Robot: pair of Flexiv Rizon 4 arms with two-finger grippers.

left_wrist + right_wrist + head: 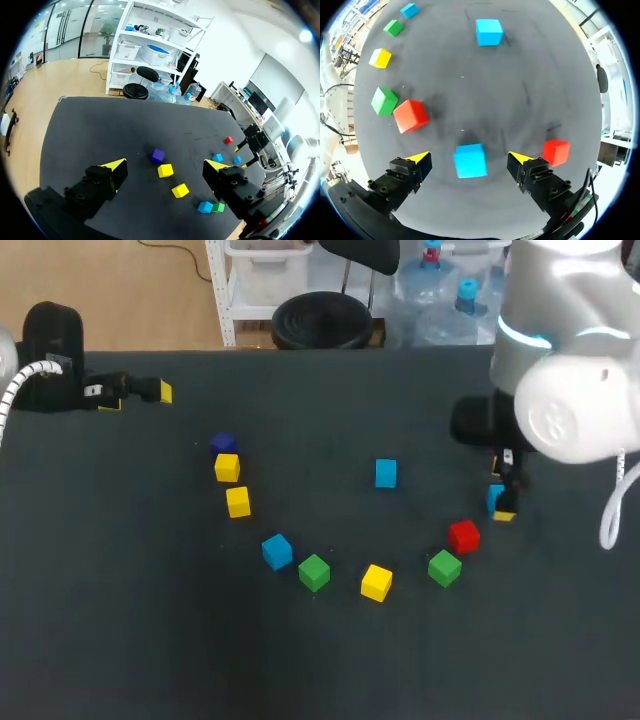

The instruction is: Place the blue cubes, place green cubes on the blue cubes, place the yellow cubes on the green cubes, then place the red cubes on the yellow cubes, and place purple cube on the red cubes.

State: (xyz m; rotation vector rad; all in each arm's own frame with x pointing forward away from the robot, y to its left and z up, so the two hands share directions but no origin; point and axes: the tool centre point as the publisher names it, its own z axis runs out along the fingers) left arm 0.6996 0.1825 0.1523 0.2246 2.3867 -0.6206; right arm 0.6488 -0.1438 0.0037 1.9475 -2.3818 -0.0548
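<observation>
Your left arm [45, 350] sits at the desk's [300, 660] ten o'clock corner. The left claw [166, 166] tilts downward there, pointing toward three o'clock, with its fingers spread wide. Your right arm [565, 390] enters at two o'clock with its wrist bent downward. The right claw [469, 159] hangs low at three o'clock, fingers parted.

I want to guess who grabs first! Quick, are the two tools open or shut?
Left tool: open, empty.
Right tool: open around a blue cube, untouched.

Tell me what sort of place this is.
Probably a robotics lab test bench: a black table strewn with small coloured cubes, with two yellow-tipped robot grippers over it, the left gripper and the right gripper.
</observation>
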